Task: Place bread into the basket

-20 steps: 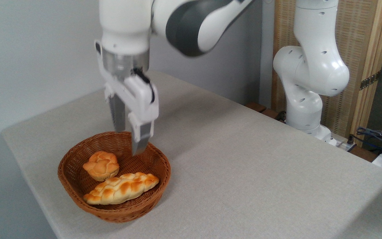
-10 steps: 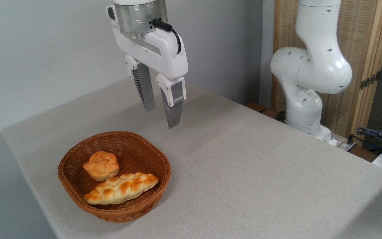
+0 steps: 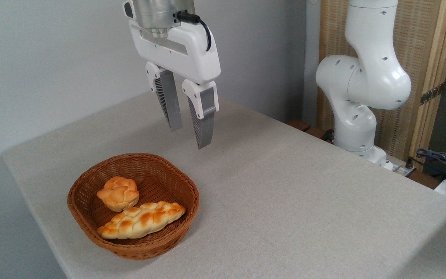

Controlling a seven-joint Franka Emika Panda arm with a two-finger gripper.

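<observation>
lab setup: robot arm base [image 3: 356,116] bolted beside cloth-covered table [image 3: 285,201], loose cables [image 3: 439,157], plain wall.

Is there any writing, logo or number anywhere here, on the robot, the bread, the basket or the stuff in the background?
None: no readable text shows in this view.
The gripper and the white arm show no visible lettering or logo.
The basket, the bread, the round bun and the table carry no label.
The cables and gear at the right edge are too small to show any marking.
</observation>
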